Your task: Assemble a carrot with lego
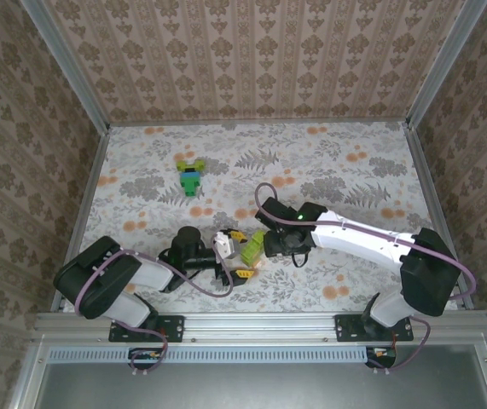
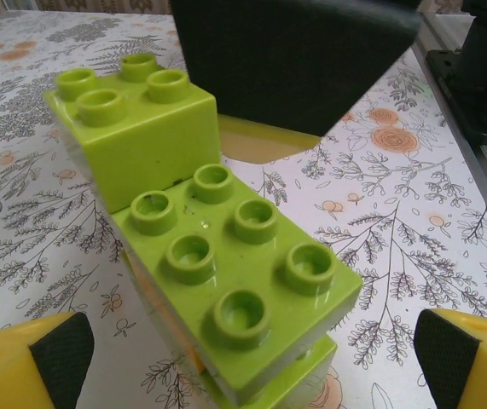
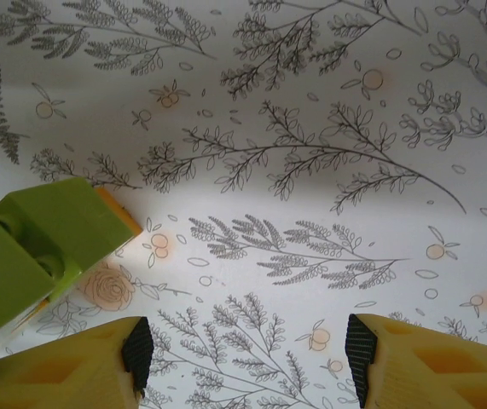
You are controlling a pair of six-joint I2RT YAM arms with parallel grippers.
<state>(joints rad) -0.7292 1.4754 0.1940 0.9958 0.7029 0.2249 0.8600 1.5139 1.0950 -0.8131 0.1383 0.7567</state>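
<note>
**Desk:** Where's the carrot?

**Operator:** I have the carrot point(image 2: 226, 256) on the tabletop point(image 1: 328, 162) near the front edge, between my two arms. It's stepped lime-green bricks with an orange edge low down.

**Desk:** Left jaws?

**Operator:** Spread wide. My left fingers point(image 2: 30, 358) sit either side of the carrot, not touching it.

**Desk:** Right jaws?

**Operator:** Also apart, with nothing between the right fingers point(image 3: 98, 366). On my right wrist camera the carrot lies just off to their left.

**Desk:** Other lego?

**Operator:** One small cluster point(image 1: 190, 176), lime, dark green and blue, well apart toward the far wall.
</note>
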